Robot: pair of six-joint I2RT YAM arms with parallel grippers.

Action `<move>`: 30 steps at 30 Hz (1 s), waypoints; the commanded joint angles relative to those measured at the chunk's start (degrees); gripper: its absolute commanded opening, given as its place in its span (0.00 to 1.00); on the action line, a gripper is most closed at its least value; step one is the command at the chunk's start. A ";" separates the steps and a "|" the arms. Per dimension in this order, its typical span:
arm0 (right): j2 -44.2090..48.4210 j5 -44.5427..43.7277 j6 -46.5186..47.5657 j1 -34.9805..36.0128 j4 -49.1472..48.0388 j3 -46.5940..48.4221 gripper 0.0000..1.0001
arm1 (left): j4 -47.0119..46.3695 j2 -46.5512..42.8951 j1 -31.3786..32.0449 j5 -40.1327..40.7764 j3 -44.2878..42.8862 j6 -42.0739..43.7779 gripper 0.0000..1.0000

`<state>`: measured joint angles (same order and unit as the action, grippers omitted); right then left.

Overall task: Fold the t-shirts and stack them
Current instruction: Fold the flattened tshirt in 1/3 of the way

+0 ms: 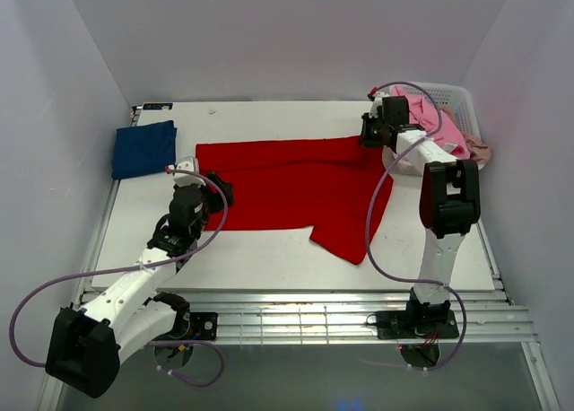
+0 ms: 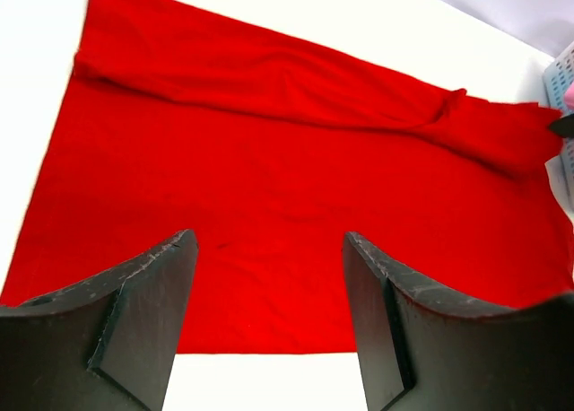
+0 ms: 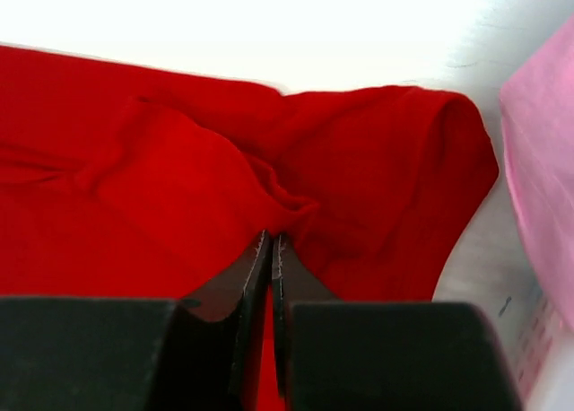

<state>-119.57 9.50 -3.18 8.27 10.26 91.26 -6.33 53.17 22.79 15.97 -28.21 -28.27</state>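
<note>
A bright red t-shirt (image 1: 291,187) lies spread across the middle of the table, one part hanging toward the front at its right. My left gripper (image 1: 218,188) is open and empty high above the shirt's left edge, with the red cloth (image 2: 269,187) showing between its fingers. My right gripper (image 1: 370,135) is shut on a pinched fold of the red shirt (image 3: 287,209) at its far right corner. A folded navy blue t-shirt (image 1: 143,148) lies at the far left. A pink shirt (image 1: 439,128) lies in the basket; a beige one (image 1: 480,151) hangs at its right.
A white lattice basket (image 1: 453,94) stands at the far right corner, close behind my right gripper; its edge also shows in the left wrist view (image 2: 560,88). Pink cloth (image 3: 543,160) fills the right side of the right wrist view. White walls enclose the table.
</note>
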 commanded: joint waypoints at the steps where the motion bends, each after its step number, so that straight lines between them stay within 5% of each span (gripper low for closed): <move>1: 5.48 3.41 -0.86 -0.01 -1.21 -3.89 0.08 | -1.67 1.93 0.24 -2.25 -1.14 -0.73 0.76; 11: 7.50 4.48 0.45 2.27 3.27 -14.17 0.08 | -2.02 3.08 0.24 -3.92 -0.36 -1.17 0.76; 21: 11.20 -4.66 0.28 7.19 9.42 -19.81 0.08 | -2.29 3.96 0.24 -5.68 0.08 -2.31 0.76; 25: 14.79 -4.32 0.37 8.16 5.49 -21.83 0.32 | -2.55 4.14 0.24 -6.03 0.35 -2.31 0.76; 30: 15.77 -2.47 0.37 8.16 2.05 -17.46 0.38 | -2.73 5.19 0.24 -6.56 0.34 -2.49 0.76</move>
<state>-106.28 6.24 -2.83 16.58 15.86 70.00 -8.16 58.04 22.85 10.50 -28.08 -30.13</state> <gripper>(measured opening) 0.372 0.758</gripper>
